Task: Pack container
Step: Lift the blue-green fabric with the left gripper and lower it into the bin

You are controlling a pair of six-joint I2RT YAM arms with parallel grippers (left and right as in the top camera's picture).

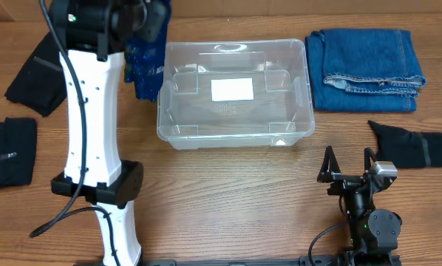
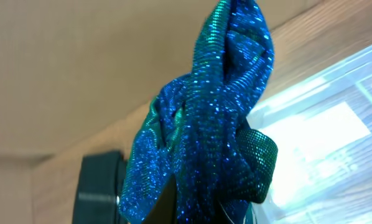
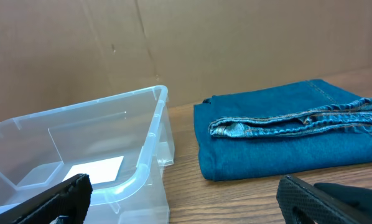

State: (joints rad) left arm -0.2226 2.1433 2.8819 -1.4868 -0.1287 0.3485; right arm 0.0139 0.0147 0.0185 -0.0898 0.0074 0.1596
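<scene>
The clear plastic container stands at the table's middle, with a white label on its bottom and nothing else in it. My left gripper is raised at the container's far left corner and is shut on a sparkly blue cloth that hangs from it. In the left wrist view the cloth hangs in the middle of the frame, with the container behind it on the right. My right gripper is open and empty near the front edge, in front of the container's right end.
Folded blue jeans lie at the back right and show in the right wrist view. A black garment lies right of the right gripper. Two more black garments lie at the left.
</scene>
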